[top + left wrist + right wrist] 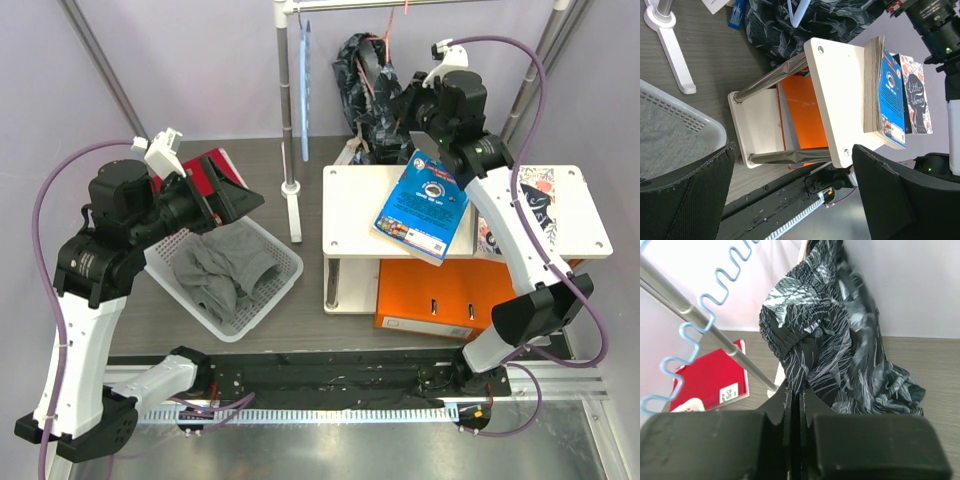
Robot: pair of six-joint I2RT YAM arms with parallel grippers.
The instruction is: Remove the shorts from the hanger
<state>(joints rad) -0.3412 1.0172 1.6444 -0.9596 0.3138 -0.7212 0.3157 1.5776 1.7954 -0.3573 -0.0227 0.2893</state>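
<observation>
The shorts (pixel 362 88), black with a grey-white print, hang bunched from the thin pink-red hanger (pixel 386 42) on the rail at the back. They also show in the right wrist view (pixel 835 335) and at the top of the left wrist view (pixel 810 22). My right gripper (pixel 408 108) is against their right side; its jaws (pixel 795 390) are shut on a fold of the fabric. My left gripper (pixel 232 197) is open and empty above the basket, its fingers (pixel 690 200) wide apart.
A white basket (pixel 272 298) holds a plain grey garment (pixel 222 268). A light-blue notched hanger (pixel 303 90) hangs on the rail stand (pixel 288 120). A white two-level shelf (pixel 350 210) carries a blue book (pixel 425 205). An orange binder (pixel 430 290) lies underneath. A red book (pixel 712 377) lies at left.
</observation>
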